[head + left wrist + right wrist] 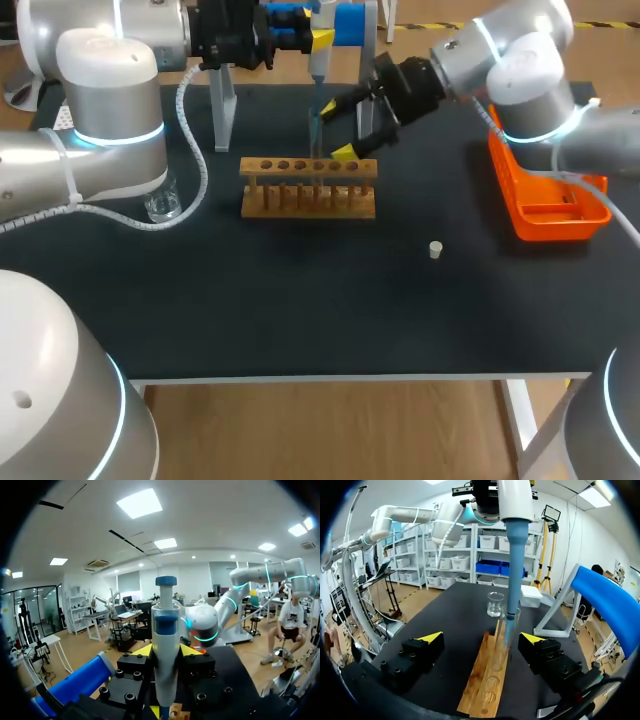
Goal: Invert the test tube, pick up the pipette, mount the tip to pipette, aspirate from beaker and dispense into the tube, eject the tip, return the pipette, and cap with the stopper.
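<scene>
While the left fingers [141, 651] pinch the pipette [165, 630], its tip down in the test tube [504, 647] standing in the rack [487, 685], the right fingers [431, 637] are spread either side of that glass — probably slick and breakable, best held lightly mid-length.

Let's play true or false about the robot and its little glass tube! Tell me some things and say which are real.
1. The left gripper holds the pipette. True.
2. The stopper is on top of the test tube. False: it lies on the table, away from the wooden rack.
3. The pipette's end pokes down into the test tube. True.
4. The right gripper squeezes the test tube. False: its fingers stand open on either side, not touching it.
5. The beaker is inside the orange tray. False: it stands on the table by the left arm.
</scene>
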### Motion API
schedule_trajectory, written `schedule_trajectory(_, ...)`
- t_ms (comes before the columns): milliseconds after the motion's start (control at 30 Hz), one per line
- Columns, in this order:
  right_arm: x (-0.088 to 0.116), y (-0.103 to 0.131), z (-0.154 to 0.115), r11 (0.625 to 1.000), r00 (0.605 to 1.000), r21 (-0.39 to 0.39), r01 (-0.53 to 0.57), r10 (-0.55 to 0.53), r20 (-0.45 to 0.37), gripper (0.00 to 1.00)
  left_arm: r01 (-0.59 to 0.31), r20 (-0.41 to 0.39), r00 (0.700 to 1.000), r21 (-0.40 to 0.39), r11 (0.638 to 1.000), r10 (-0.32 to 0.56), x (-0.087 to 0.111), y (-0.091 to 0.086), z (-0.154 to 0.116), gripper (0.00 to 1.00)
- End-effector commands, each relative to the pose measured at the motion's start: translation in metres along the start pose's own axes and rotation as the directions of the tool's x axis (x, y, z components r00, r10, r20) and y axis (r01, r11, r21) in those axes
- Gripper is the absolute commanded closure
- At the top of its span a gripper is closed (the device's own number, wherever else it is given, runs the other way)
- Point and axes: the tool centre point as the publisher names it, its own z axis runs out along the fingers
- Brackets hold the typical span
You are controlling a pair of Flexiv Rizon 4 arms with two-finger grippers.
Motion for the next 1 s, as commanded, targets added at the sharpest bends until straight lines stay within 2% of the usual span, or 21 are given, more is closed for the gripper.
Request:
schedule_trajectory(33, -0.005, -0.002, 0.008, 1.0, 1.0, 0.024, 0.006, -0.006, 0.022, 0.0, 0.0, -0.001, 1.0, -0.001, 1.0, 0.0, 0.0, -0.001, 0.0, 1.0)
schedule_trajectory(367, -0.009, -0.009, 0.01, 0.999, 0.993, 0.046, -0.002, -0.003, 0.121, 0.0, 0.0, -0.001, 1.0, -0.001, 1.0, 0.0, 0.0, -0.001, 0.0, 1.0)
schedule_trajectory(1000, -0.017, -0.002, 0.018, 0.998, 0.992, 0.058, 0.009, -0.017, 0.125, 0.0, 0.0, -0.001, 1.0, -0.001, 1.0, 0.0, 0.0, -0.001, 0.0, 1.0)
